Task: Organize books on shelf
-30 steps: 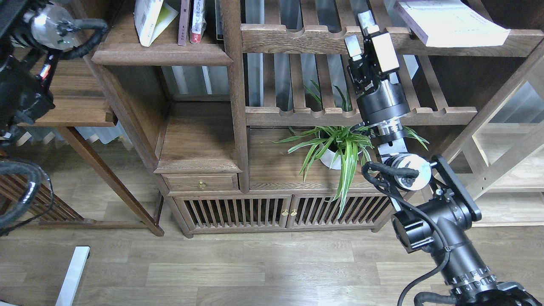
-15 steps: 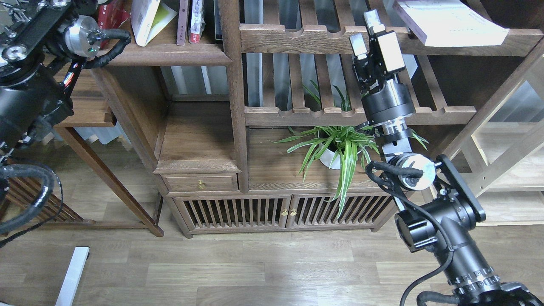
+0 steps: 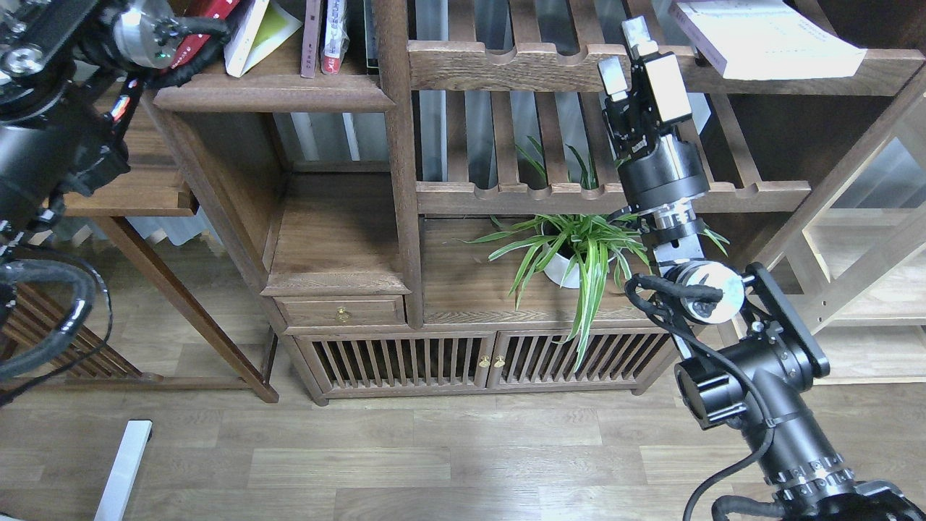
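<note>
A dark-wood bookcase fills the background; on its plank shelf (image 3: pixel 275 92) a red book (image 3: pixel 210 13) and a yellow-green book (image 3: pixel 253 29) lean at top left, while the pale book (image 3: pixel 759 36) lies on the slatted rack (image 3: pixel 550 65) at top right. The right gripper (image 3: pixel 628 51) is held near the pale book, jaws apart and empty; the left gripper is out of frame. If the pale book is pinched at its overhanging corner, it may be levered off the rack.

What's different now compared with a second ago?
The left arm rose toward the top-left shelf, and a red book came into view beside the leaning yellow-green book. The right gripper edged slightly sideways. The pale book and plant stayed put.
</note>
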Motion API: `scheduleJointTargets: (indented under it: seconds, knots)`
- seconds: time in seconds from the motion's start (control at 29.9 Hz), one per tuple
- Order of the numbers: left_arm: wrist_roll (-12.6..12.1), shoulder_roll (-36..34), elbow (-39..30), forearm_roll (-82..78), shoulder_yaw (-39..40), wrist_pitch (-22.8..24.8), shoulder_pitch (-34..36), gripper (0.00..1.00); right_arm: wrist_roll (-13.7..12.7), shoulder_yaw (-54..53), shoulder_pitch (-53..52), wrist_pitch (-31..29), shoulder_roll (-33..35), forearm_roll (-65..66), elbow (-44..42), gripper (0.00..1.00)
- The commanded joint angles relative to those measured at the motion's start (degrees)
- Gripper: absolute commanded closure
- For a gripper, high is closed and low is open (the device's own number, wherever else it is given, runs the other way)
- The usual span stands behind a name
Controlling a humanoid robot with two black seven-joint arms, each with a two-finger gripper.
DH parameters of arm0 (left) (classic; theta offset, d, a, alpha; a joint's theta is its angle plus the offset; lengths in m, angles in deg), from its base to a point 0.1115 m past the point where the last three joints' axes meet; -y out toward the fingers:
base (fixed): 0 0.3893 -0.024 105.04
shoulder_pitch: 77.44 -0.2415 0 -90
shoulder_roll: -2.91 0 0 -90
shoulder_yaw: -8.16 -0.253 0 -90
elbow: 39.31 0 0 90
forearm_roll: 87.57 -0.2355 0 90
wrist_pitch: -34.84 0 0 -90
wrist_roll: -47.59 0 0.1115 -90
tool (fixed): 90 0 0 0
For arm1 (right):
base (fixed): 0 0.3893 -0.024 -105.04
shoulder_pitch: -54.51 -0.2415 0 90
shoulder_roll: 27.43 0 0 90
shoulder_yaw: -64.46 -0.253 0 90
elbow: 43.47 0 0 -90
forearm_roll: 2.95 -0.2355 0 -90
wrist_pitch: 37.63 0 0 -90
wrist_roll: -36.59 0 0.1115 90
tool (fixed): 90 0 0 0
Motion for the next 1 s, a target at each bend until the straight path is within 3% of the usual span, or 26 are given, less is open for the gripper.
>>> scheduleJointTargets:
  seconds: [0.0, 0.2, 0.4, 0.53, 0.74, 0.97]
  knots:
    - [0.65, -0.88, -0.71, 0.36, -0.03, 0.77, -0.52, 0.02, 0.00, -0.35, 0.00, 0.09, 0.11, 0.00, -0.04, 0.07]
    - [6.53, -0.97, -4.40, 4.92, -0.21, 4.54, -1.58, 0.01, 0.53, -1.93, -0.18, 0.35, -0.33, 0.00, -0.48, 0.05]
    - [9.43, -1.23, -5.72, 8.62, -0.03, 11.05, -1.58, 0.01, 0.53, -4.74, 0.70, 0.00, 0.02, -0.26, -0.22, 0.02]
    - [14.09, -4.12, -5.81, 8.80, -0.29, 14.65, -2.02, 0.01, 0.53, -5.80, 1.67, -0.52, -0.07, -0.35, 0.13, 0.02]
    - [19.72, -5.62, -5.98, 10.72, 0.32, 25.36, -2.90, 0.01, 0.44, -5.72, 2.89, -1.93, -0.07, -0.35, 0.13, 0.02]
    - [20.43, -5.89, -6.16, 17.40, 0.41, 38.20, -4.21, 0.01, 0.44, -5.80, 4.30, -2.73, 0.02, -0.35, 0.13, 0.02]
